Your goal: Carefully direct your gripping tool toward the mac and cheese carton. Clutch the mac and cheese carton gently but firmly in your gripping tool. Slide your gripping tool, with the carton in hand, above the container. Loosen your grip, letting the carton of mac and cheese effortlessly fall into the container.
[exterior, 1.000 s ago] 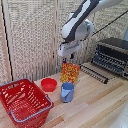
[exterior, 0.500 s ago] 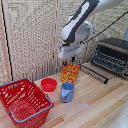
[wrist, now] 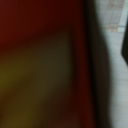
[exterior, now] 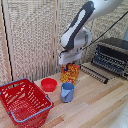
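A: Where does the mac and cheese carton [exterior: 70, 73] stand?

B: Upright on the wooden table [exterior: 100, 102], behind the blue cup [exterior: 67, 92] and toward the exterior view's right of the small red bowl [exterior: 49, 84]. The cup overlaps its lower edge in that view, so contact between them cannot be judged.

A: Can any print on the carton be read?

B: No. Its face shows orange-yellow with red patches and speckles, but no word or brand is legible at this size. The wrist view is a blur of dark red and dull yellow [wrist: 40, 70] filling most of the picture, with no letters to make out there either.

A: And the gripping tool [exterior: 67, 64]?

B: It hangs at the end of the white arm [exterior: 82, 25] right at the carton's top edge. The fingers are lost against the carton's top, but the jaws are apart, not closed on the carton.

A: Where is the container [exterior: 15, 90]?

B: At the exterior view's left, near the front of the table, well apart from the carton. It is a red lattice basket with a grey-blue rim handle, and nothing can be seen inside it.

A: Anything else on the table?

B: A dark toaster oven [exterior: 112, 55] at the exterior view's right, its door folded down; no label on it can be read.
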### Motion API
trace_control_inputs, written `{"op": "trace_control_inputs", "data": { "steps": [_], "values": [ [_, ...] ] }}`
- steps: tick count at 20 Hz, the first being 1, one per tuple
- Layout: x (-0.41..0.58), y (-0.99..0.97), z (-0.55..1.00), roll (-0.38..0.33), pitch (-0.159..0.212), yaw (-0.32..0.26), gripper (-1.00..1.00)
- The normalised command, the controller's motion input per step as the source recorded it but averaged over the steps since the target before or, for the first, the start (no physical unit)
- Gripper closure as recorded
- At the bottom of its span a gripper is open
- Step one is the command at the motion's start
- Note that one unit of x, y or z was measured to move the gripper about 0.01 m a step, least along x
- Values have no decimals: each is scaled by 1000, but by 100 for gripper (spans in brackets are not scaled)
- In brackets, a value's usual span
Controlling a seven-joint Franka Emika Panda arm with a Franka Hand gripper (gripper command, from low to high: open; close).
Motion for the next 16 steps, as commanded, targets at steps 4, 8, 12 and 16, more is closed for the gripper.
{"op": "trace_control_inputs", "data": {
  "steps": [4, 8, 12, 16],
  "values": [
    [71, -59, -24, 1, 1, -121, 100],
    [-3, -1, 279, 10, 2, -184, 100],
    [-11, 0, 766, 11, 21, -268, 100],
    [69, 0, 994, 0, 57, -168, 100]
  ]
}}
